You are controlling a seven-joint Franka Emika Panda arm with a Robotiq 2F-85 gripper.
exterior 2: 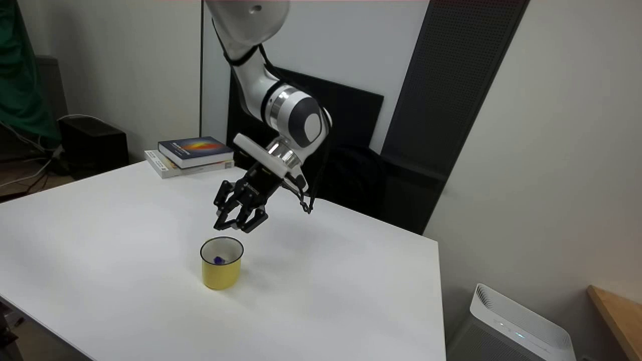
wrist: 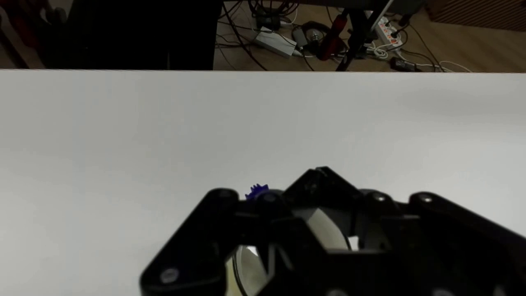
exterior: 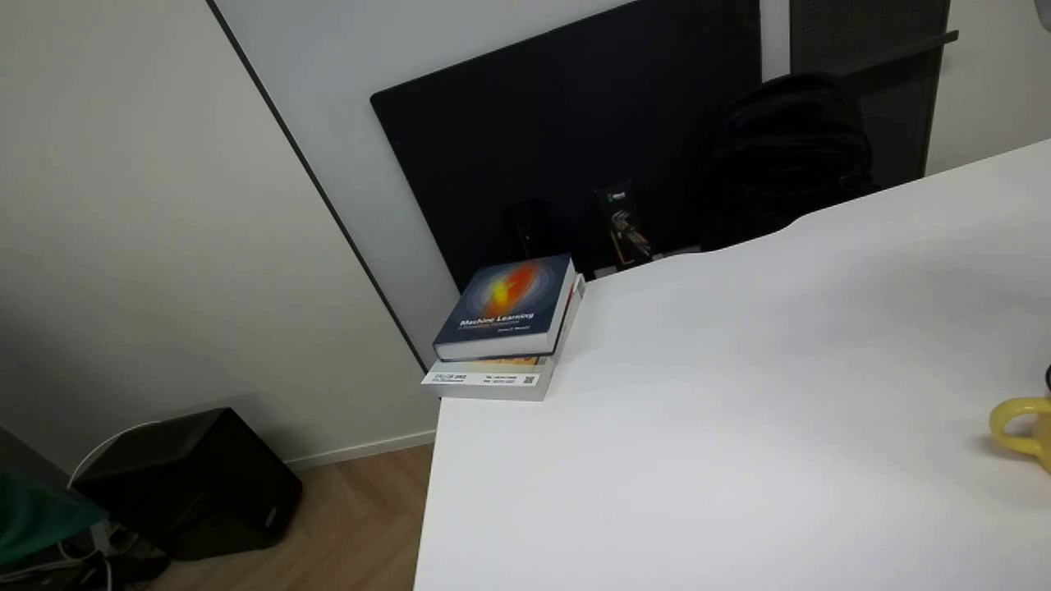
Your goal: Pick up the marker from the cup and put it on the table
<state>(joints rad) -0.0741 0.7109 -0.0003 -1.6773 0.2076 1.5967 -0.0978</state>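
the pincer (exterior 2: pixel 232 227) is clenched, so have it parted, centre it over what is likely the blue marker (exterior 2: pixel 219 260) inside the yellow cup (exterior 2: pixel 221 276) beneath, and lower straight without bumping the cup.

Stacked books (exterior: pixel 502 322) and a black backpack (exterior: pixel 792 139)
The dark blue "Machine Learning" book (exterior: pixel 507 300) lies atop a white book (exterior: pixel 480 382). In an exterior view, a white appliance (exterior 2: pixel 526 319) with a small lit light (exterior 2: pixel 520 335) stands near the wall (exterior 2: pixel 546 165); in the wrist view, a power strip (wrist: pixel 387 31) lies on the brown floor (wrist: pixel 489 47).
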